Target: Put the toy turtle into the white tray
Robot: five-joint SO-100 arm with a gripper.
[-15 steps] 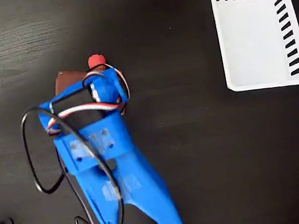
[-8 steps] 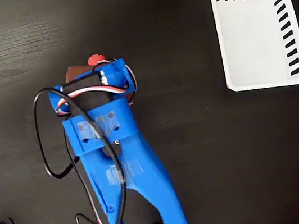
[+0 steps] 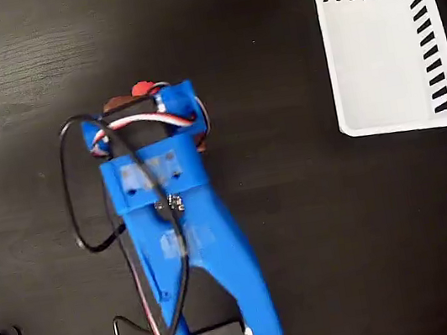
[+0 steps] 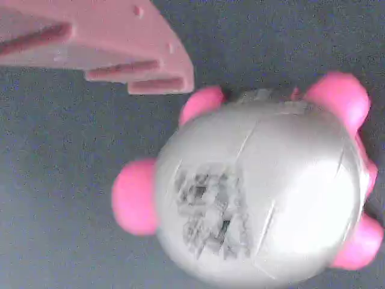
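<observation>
Black tabletop carries turtle beneath the blue arm; tray sits well apart. Pincer is empty.

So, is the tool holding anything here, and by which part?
It is holding nothing. In the wrist view one finger lies clear of the toy turtle, which rests on the table; the other finger is out of view.

The blue arm reached up from the bottom edge of the fixed view, wrist bent downward. In the wrist view only one pinkish finger showed, upper left.
</observation>
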